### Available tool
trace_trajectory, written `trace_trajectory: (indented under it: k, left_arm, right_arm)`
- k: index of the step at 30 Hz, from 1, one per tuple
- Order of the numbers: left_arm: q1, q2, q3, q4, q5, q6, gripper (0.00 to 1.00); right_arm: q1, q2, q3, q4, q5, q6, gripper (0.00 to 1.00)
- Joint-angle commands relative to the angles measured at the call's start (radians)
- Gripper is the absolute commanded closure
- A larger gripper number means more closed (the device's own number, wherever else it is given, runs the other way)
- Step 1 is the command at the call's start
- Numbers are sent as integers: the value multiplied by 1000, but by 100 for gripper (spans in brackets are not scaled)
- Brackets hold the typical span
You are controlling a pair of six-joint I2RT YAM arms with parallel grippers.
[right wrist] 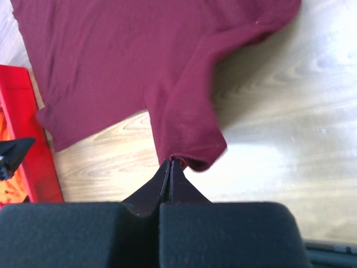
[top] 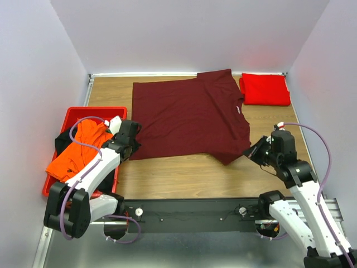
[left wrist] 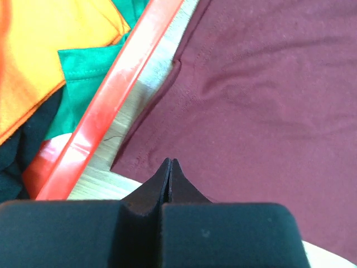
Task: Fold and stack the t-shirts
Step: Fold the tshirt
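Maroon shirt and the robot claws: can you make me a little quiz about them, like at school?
1. True or false: the maroon shirt is folded up small.
2. The orange shirt lies: A in the tray; B on a chair; C on the floor.
3. Fill in: the left claw and the right claw are both ____.

Key: 1 false, it lies spread out; 2 A; 3 shut.
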Motion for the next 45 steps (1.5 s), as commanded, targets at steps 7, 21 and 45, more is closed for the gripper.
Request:
trace_trajectory:
  k: [7,21,45]
  left_arm:
    - [0,-35,-21,-31,15,-30,99]
    - [-82,-19,-110,-96,36,-256,63]
    - [-145,186,-22,-177,-131,-345,50]
  right_arm:
    - [-5,-61,123,-210,66,23,99]
    - [-5,-4,147,-158,119,-78,100]
    - [-4,74,107,1,34,-135,100]
